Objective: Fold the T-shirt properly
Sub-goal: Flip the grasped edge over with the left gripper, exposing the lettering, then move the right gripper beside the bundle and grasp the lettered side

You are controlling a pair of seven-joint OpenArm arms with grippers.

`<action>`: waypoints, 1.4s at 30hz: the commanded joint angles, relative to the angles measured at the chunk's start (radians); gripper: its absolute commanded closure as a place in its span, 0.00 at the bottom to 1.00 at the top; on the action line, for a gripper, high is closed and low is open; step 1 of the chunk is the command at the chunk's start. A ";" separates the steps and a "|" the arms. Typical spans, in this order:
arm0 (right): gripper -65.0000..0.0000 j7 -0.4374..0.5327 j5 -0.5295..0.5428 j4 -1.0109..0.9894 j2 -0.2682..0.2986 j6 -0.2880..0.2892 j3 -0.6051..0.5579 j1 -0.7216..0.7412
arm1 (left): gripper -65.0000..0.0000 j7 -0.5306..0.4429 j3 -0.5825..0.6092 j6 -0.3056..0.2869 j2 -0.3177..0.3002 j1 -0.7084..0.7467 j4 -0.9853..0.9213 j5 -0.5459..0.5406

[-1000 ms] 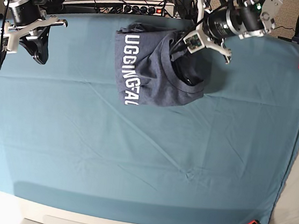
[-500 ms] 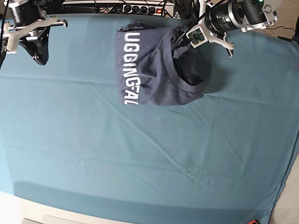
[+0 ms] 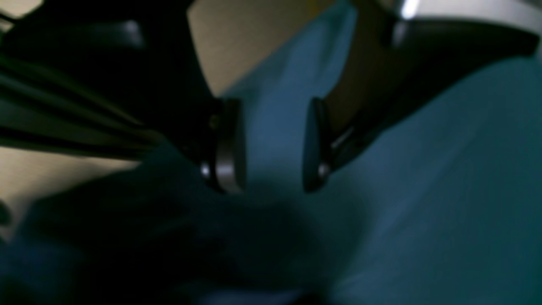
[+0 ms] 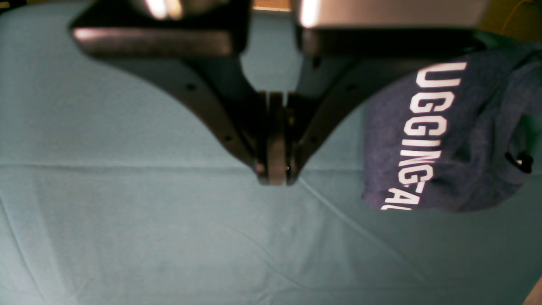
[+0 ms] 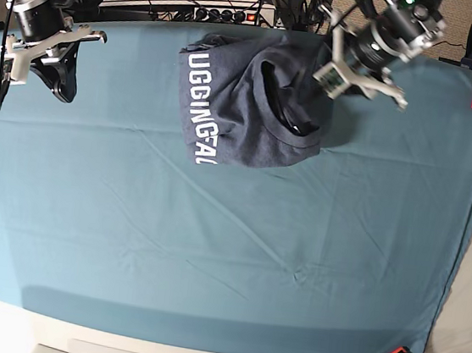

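Looking at the base view, I see the T-shirt [image 5: 249, 101] bunched in a rough fold near the far edge of the bench [image 5: 210, 250], at about twelve o'clock, white lettering down its nine o'clock side and the ribbed neck opening toward three o'clock. My left hand [image 5: 363, 72] sits just beside the shirt's three o'clock edge, forearm angled in from the one o'clock corner. From its wrist camera the two pads [image 3: 230, 144] stand apart with only teal cloth between them, so it is released and grasping nothing. My right hand [image 4: 273, 169] hangs at ten o'clock, well apart from the shirt, clenched on nothing.
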 commanded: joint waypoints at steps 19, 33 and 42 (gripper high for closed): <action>1.00 0.124 -0.108 0.017 0.037 0.001 -0.233 0.042 | 1.00 0.009 -0.244 -0.050 0.043 -0.037 0.018 -0.623; 1.00 0.284 -0.412 -0.346 0.087 -0.048 -0.463 0.357 | 1.00 0.100 -0.244 -0.052 0.044 0.087 0.018 -0.564; 1.00 0.257 -0.409 -0.766 0.174 -0.047 -0.488 0.682 | 1.00 0.174 -0.244 -0.130 0.044 0.142 0.018 -0.513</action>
